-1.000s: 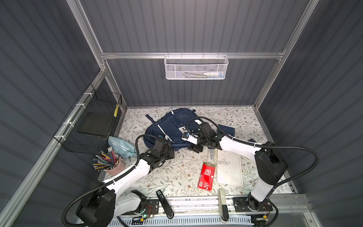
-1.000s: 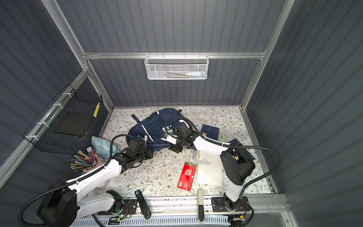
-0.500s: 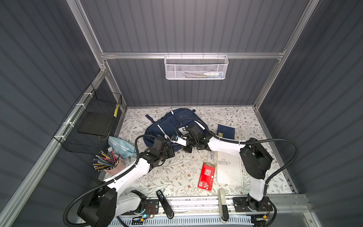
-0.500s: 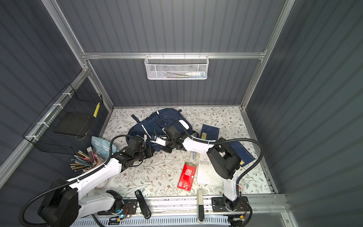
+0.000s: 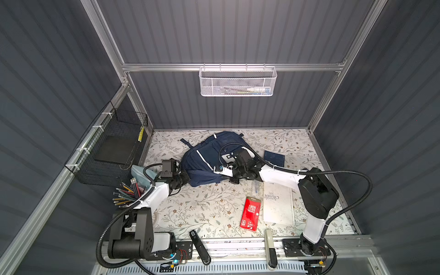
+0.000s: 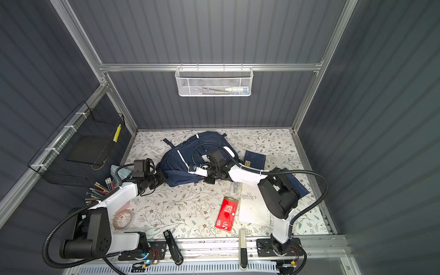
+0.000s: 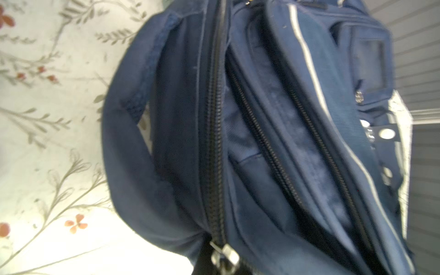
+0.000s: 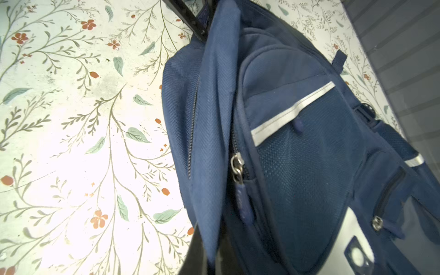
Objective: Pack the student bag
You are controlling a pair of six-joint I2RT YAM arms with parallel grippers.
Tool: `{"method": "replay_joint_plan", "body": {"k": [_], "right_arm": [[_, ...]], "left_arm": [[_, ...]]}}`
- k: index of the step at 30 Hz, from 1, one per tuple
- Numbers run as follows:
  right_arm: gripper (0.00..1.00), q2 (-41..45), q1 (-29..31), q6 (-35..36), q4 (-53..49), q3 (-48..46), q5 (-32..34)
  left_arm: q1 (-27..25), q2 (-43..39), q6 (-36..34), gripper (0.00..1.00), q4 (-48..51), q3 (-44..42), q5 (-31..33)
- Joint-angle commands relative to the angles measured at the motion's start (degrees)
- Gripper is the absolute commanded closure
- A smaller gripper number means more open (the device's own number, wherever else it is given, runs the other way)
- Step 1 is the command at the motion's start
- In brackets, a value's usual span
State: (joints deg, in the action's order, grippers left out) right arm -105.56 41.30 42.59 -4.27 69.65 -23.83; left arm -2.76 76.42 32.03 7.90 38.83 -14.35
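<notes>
A robot test booth; grey panelled walls (image 5: 238, 35), aluminium frame (image 5: 166, 67), floral tabletop (image 5: 202, 207)

White arm links (image 5: 154, 193), black joints (image 5: 317, 195), black ribbed cables (image 5: 347, 171)

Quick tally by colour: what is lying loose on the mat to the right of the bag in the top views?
navy books: 2 (one partly under the right arm)
white book: 1
red packet: 1
small clear item: 1 (too small to identify)
Total: 5
</notes>
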Motion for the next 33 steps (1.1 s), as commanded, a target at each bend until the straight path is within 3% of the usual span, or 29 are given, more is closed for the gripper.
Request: {"method": "replay_joint_plan", "body": {"k": [1, 3, 5, 7, 12, 17, 20, 21, 23, 25, 26, 28, 33], "right_arm": [[0.99, 2.3, -4.1, -0.2, -2.6, -0.8, 2.1], [0.67, 2.5, -3.2, -3.6, -3.0, 0.4, 3.9], [0.53, 3.7, -1.1, -9.2, -2.8, 1.4, 7.2], [0.39, 5.2, 1.7, -15.1, -1.2, 1.4, 6.6], [0.33, 1.9, 7.1, -19.0, 3.9, 1.8, 7.4], [0.34, -5.0, 9.2, -22.0, -4.0, 11.3, 6.9], [0.32, -6.5, 10.8, -23.7, -2.6, 12.4, 6.6], [0.34, -7.4, 11.2, -23.9, -2.3, 13.0, 7.2], [0.49, -9.6, 11.3, -24.3, -3.5, 14.9, 9.7], [0.88, -11.0, 10.6, -24.3, -5.0, 16.2, 11.8], [0.99, -10.9, 10.0, -24.3, -5.1, 15.9, 11.1], [1.0, -9.8, 9.2, -23.2, -5.1, 14.9, 9.1], [1.0, -5.4, 8.9, -12.9, -7.3, 10.9, 1.7]], "left_arm": [[1.3, -2.9, 0.6, 1.0, -2.3, 0.3, 1.7], [-6.1, -5.3, 1.2, 1.0, 0.3, 0.4, 5.1], [-14.0, -7.5, 3.0, 1.0, 2.0, -0.1, 9.2], [-17.0, -9.4, 6.5, 1.0, 1.0, -2.2, 8.2], [-17.6, -14.1, 8.8, 1.0, 1.4, -4.4, 8.9], [-17.6, -15.2, 8.1, 1.0, 4.0, -2.7, 8.2], [-17.9, -15.4, 9.6, 1.0, 2.2, -3.9, 6.7], [-18.0, -15.8, 9.6, 1.0, 2.2, -4.0, 6.9], [-18.0, -16.5, 9.3, 1.0, 3.1, -3.6, 7.7], [-17.9, -16.7, 8.3, 1.0, 4.7, -3.0, 9.4], [-17.8, -16.6, 7.7, 1.0, 5.4, -2.9, 10.6], [-16.3, -14.7, 5.1, 1.0, 6.6, -2.3, 13.4], [0.6, -7.0, 1.5, 1.0, 2.1, 0.0, 4.5]]}}
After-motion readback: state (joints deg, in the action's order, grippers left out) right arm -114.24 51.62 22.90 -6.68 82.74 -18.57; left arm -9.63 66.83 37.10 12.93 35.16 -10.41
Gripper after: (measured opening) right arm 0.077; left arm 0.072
